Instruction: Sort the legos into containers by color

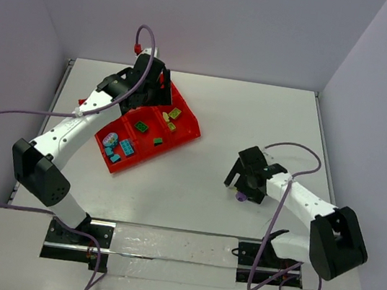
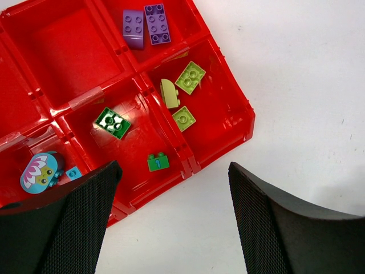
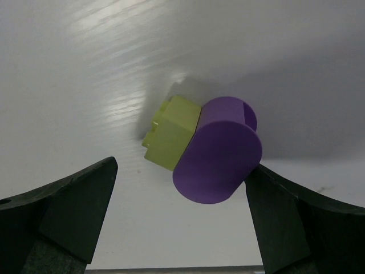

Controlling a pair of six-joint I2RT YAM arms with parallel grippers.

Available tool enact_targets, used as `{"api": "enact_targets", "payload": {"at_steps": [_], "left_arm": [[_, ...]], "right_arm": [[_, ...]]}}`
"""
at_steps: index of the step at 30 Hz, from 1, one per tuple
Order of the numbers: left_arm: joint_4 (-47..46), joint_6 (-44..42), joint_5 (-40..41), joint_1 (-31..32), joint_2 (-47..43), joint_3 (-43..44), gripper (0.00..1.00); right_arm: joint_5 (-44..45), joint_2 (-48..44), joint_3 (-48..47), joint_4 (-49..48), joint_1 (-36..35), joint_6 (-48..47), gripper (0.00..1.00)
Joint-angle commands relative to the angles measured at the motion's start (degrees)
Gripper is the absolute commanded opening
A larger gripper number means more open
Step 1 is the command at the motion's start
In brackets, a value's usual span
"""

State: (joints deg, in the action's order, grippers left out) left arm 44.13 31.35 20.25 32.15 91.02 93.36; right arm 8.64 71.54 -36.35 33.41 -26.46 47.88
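I am hovering my left gripper (image 2: 174,168) over the red tray (image 2: 242,123), its fingers (image 2: 85,222) spread apart with nothing between them. In the overhead view this gripper (image 1: 153,84) is hanging above the tray's (image 1: 189,134) far end.

Inside the tray the bricks are lying grouped by colour. Two purple bricks (image 2: 158,23) are sharing one compartment. Three yellow-green bricks (image 2: 190,77) are sitting in the compartment next to it, at the tray's corner. Two green bricks (image 2: 112,123) are lying in the next one along, and the blue pieces (image 2: 39,172), one with a flower face on it, are resting in the compartment beyond that.

I am holding my right gripper (image 3: 181,171) low over the white table (image 1: 255,125), well to the right of the tray, jaws wide apart. Between them a clump is lying on the table: a rounded purple piece (image 3: 219,151) stuck to a yellow-green brick (image 3: 170,132). The purple end is sitting just beside one finger; I cannot tell whether they are touching. The other finger is standing clear of the clump, so I am not gripping it. From above, the purple piece (image 1: 242,195) is showing just under this gripper (image 1: 241,185).
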Motion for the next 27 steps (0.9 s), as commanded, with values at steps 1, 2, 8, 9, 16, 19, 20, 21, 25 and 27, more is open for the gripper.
{"api": "enact_targets", "payload": {"at_steps": [1, 2, 8, 9, 16, 19, 20, 21, 25, 27], "left_arm": [[-2.29, 0.6, 0.18, 0.2, -1.38, -0.59, 0.84], [-2.24, 0.74, 0.14, 0.2, -0.98, -0.35, 0.84], [-1.42, 0.67, 0.99, 0.29, -0.59, -0.14, 0.84], [-1.59, 0.53, 1.21, 0.29, -0.87, -0.57, 0.84], [-1.72, 0.95, 0.79, 0.24, -0.36, -1.43, 0.84], [-2.15, 0.75, 0.58, 0.23, -0.44, -1.51, 0.84], [-2.19, 0.58, 0.59, 0.27, -0.46, -1.55, 0.84], [-2.14, 0.37, 0.64, 0.22, -0.36, -1.65, 0.84], [-2.03, 0.29, 0.75, 0.29, 0.01, -1.53, 0.84], [-1.81, 0.33, 0.75, 0.2, 0.16, -1.31, 0.84]], "right_arm": [[-0.42, 5.18, -6.95, -6.16, -5.52, -4.82, 0.98], [-2.21, 6.41, -7.96, -7.42, -6.63, -5.84, 0.98], [-6.34, 10.02, -12.17, -8.68, -11.3, -12.34, 0.97], [-4.95, 9.61, -12.37, -7.96, -11.34, -12.71, 0.97], [3.4, 11.58, -15.69, -0.78, -11.34, -15.41, 0.98], [-0.27, 13.98, -16.91, 0.01, -11.72, -20.81, 0.98], [-0.56, 14.41, -17.07, -0.19, -12.08, -22.88, 0.98], [-1.43, 15.23, -17.59, 0.06, -12.49, -24.78, 0.98], [-0.62, 18.02, -19.18, 0.78, -12.67, -29.33, 0.99], [-0.38, 19.0, -20.08, 0.53, -12.74, -30.93, 1.0]]}}
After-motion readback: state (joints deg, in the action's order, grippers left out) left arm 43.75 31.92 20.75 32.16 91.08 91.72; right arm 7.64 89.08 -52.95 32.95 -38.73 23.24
